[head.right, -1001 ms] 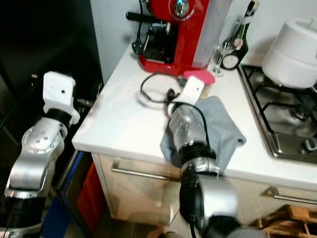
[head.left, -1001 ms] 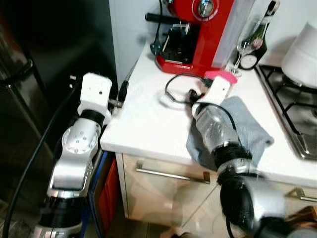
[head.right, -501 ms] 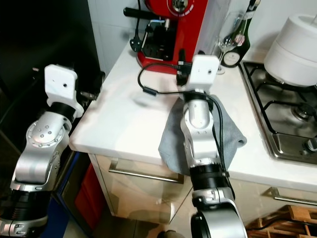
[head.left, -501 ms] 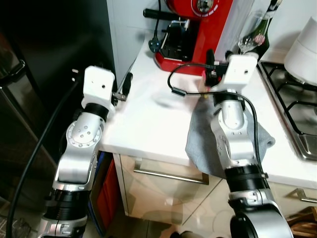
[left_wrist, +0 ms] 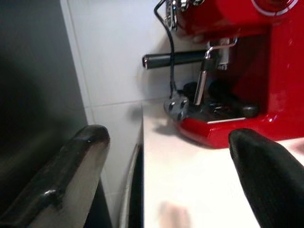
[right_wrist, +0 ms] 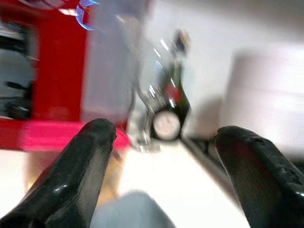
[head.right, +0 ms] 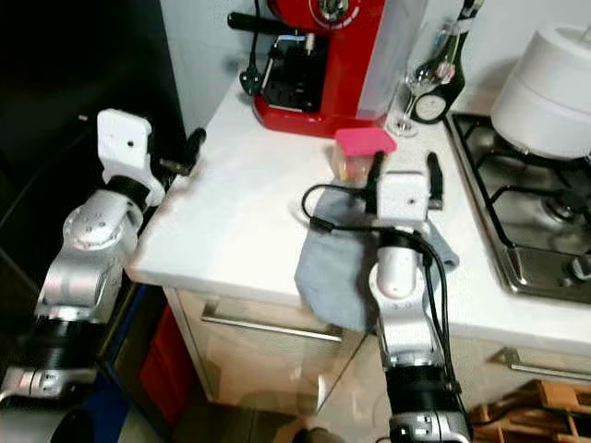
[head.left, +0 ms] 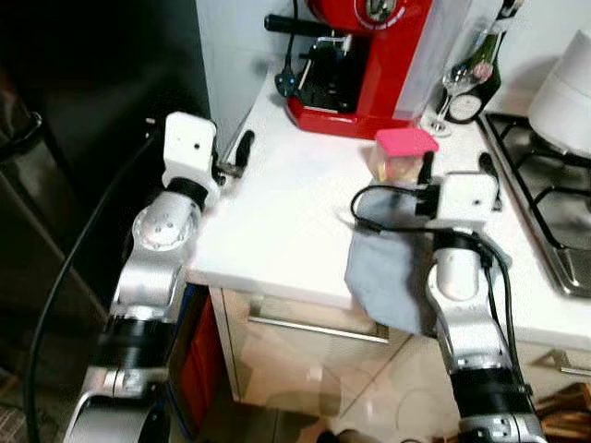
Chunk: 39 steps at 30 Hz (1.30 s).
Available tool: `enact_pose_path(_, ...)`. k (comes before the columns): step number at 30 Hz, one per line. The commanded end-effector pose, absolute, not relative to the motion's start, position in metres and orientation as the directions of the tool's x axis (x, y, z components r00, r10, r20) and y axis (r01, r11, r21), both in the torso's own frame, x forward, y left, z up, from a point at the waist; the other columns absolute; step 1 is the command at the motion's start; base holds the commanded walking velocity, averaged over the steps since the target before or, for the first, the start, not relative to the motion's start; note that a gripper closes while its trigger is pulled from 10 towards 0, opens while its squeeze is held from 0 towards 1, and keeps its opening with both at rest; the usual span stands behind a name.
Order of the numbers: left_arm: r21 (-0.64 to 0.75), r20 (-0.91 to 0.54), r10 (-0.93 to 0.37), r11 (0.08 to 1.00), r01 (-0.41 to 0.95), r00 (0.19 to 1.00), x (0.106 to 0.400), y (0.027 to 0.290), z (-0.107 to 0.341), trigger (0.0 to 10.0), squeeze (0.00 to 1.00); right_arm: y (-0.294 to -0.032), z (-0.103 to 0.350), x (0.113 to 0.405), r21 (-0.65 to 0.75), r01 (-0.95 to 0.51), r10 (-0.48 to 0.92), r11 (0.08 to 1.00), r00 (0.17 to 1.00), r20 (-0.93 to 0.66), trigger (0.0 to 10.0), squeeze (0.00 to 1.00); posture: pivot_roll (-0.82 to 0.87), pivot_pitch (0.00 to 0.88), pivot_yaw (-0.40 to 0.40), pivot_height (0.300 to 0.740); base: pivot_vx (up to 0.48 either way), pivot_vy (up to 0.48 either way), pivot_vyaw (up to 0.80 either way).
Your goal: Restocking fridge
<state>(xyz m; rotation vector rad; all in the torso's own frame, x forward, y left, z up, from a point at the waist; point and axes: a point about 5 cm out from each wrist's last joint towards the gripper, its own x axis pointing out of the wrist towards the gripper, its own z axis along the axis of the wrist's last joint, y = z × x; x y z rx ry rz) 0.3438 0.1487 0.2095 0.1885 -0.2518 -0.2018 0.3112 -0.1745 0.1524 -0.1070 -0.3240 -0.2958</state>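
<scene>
A small clear container with a pink lid (head.left: 404, 152) stands on the white counter (head.left: 286, 212), in front of the red coffee machine (head.left: 365, 55). My right gripper (head.left: 456, 167) hovers just on the near side of it, open, with its fingers (right_wrist: 78, 175) apart and nothing between them. The container shows blurred beside one finger in the right wrist view. My left gripper (head.left: 237, 153) is open at the counter's left edge, next to the dark fridge (head.left: 55, 231).
A grey cloth (head.left: 383, 272) hangs over the counter's front edge under my right arm. A wine glass (head.left: 454, 88) and a dark bottle (head.left: 480, 78) stand behind the container. A gas hob (head.left: 545, 194) with a white pot (head.left: 568, 92) lies to the right.
My right arm rose from beside the pink-lidded container, then drew back toward me and lower. The left arm lifted slightly toward the counter edge.
</scene>
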Motion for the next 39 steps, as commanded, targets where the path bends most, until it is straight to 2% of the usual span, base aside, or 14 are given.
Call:
enact_pose_path(1,0.227,0.239,-0.233,0.957,0.179,0.943,0.347,0.144,0.212,10.0,1.0,-0.187,0.142,0.309,0.003,0.331,-0.32,0.944,0.909,0.269,10.0,1.0,-0.06,0.0,-0.027,0.74,0.0,0.0,0.0)
enact_pose_path(5,0.189,0.221,-0.223,0.965,0.183,0.949,0.352,0.141,0.21,10.0,1.0,-0.178,0.154,0.307,-0.033,0.307,-0.278,0.951,0.899,0.34,10.0,1.0,-0.07,0.0,-0.018,0.74,0.0,0.0,0.0)
enact_pose_path(13,0.222,0.221,-0.283,0.946,0.235,0.933,0.36,0.132,0.212,10.0,1.0,-0.166,0.156,0.312,-0.015,0.256,-0.236,0.967,0.912,0.337,10.0,1.0,-0.08,0.0,-0.005,0.74,0.0,0.0,0.0)
enact_pose_path(19,0.222,0.224,-0.308,0.94,0.26,0.924,0.363,0.13,0.213,10.0,1.0,-0.159,0.158,0.314,-0.059,0.224,-0.191,0.973,0.921,0.341,10.0,1.0,-0.09,0.0,0.006,0.74,0.0,0.0,0.0)
enact_pose_path(20,0.228,0.231,-0.321,0.936,0.269,0.918,0.364,0.128,0.214,10.0,0.15,-0.157,0.159,0.313,-0.085,0.208,-0.166,0.974,0.921,0.351,10.0,0.88,-0.1,0.0,0.008,0.74,0.0,0.0,0.0)
enact_pose_path(21,0.23,0.232,-0.326,0.934,0.274,0.916,0.364,0.127,0.214,10.0,0.15,-0.157,0.16,0.313,-0.097,0.204,-0.156,0.974,0.919,0.361,10.0,0.88,-0.1,0.0,0.008,0.74,0.0,0.0,0.0)
enact_pose_path(22,0.23,0.23,-0.325,0.934,0.273,0.917,0.365,0.127,0.214,10.0,0.0,-0.156,0.16,0.314,-0.105,0.207,-0.158,0.973,0.923,0.351,10.0,0.0,-0.11,0.0,0.015,0.74,0.0,0.0,0.0)
enact_pose_path(27,0.199,0.21,-0.318,0.94,0.278,0.925,0.371,0.13,0.209,10.0,0.0,-0.162,0.161,0.313,-0.08,0.238,-0.198,0.968,0.919,0.342,10.0,0.0,-0.13,0.0,0.017,0.725,0.0,0.0,0.0)
enact_pose_path(33,0.178,0.192,-0.315,0.943,0.283,0.929,0.383,0.13,0.208,10.0,0.0,-0.172,0.162,0.31,-0.112,0.259,-0.207,0.959,0.915,0.347,10.0,0.0,-0.15,0.0,0.022,0.691,0.0,0.0,0.0)
enact_pose_path(39,0.17,0.184,-0.305,0.946,0.276,0.934,0.392,0.135,0.212,10.0,0.0,-0.168,0.163,0.308,-0.15,0.25,-0.183,0.956,0.914,0.362,10.0,0.0,-0.18,0.0,0.048,0.663,0.0,0.0,0.0)
